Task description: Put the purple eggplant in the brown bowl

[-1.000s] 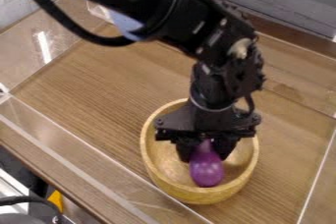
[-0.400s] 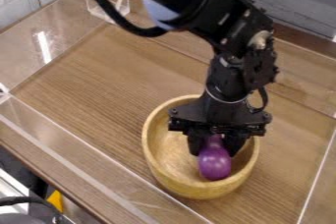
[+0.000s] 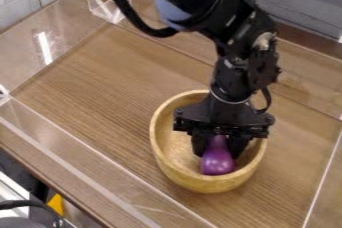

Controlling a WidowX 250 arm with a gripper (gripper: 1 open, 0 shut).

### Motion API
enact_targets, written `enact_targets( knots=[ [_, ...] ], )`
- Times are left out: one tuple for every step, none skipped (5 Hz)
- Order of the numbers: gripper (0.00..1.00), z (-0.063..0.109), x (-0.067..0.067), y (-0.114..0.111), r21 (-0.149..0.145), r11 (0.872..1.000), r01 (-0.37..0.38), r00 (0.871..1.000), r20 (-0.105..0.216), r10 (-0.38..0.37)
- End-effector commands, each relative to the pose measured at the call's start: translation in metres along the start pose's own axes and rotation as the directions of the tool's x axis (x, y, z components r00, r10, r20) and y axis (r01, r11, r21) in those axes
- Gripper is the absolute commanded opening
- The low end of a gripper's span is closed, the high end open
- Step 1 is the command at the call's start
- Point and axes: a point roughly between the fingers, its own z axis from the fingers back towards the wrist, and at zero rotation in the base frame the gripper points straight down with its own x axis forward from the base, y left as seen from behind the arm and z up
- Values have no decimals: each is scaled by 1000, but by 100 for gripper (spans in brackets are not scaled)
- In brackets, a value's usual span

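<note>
Camera view: nearest me, a black cable (image 3: 30, 204) curves through the lower left corner, beside a small yellow part (image 3: 56, 203). Further in, on the wooden surface (image 3: 107, 87), I have the bowl (image 3: 177, 163), round and light tan-brown. The eggplant (image 3: 217, 158) is inside it, its rounded purple end toward me and its other end hidden under the gripper (image 3: 218, 144). My black gripper reaches down into the bowl, with its fingers around the eggplant's hidden end. I cannot tell whether they are clamped on it or standing apart, since the dark parts merge there. Above the bowl, the arm (image 3: 214, 7) rises out through the top of the view, a black cable looping off its left side in the picture. Furthest off, a grey panel (image 3: 305, 10) stands behind the surface.
</note>
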Motion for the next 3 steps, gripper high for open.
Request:
enact_targets(
  knots=[
    [0, 4, 12, -1, -24, 1000, 1, 1000, 24, 0],
    [100, 8, 7, -4, -13, 999, -46, 999, 26, 46],
    [100, 4, 13, -1, -6, 994, -110, 993, 32, 111]
  ],
)
